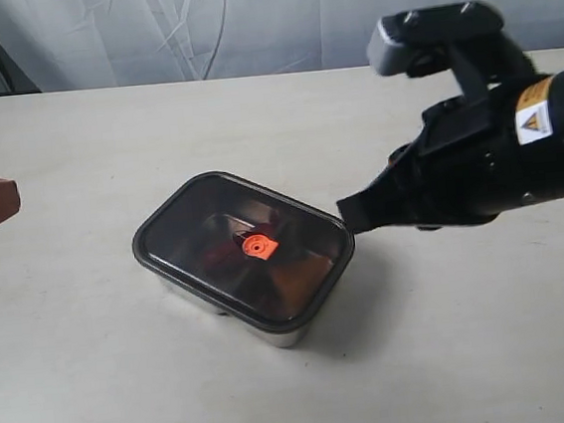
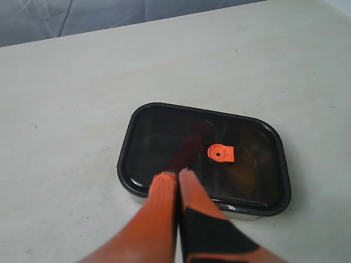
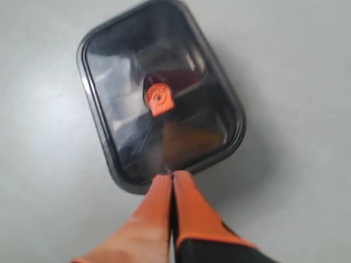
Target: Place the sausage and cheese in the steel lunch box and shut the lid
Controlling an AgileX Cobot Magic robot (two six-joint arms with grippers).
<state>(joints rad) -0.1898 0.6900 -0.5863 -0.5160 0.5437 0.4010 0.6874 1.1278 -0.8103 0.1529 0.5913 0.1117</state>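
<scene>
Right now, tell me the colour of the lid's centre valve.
The valve is orange, clearest in left wrist view.

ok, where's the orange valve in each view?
Exterior: valve at the centre of the lid, left of the right gripper.
Left wrist: valve at lid centre, past the left gripper.
Right wrist: valve at lid centre, past the right gripper.
Shared landmark: the dark lid, in all three.
</scene>
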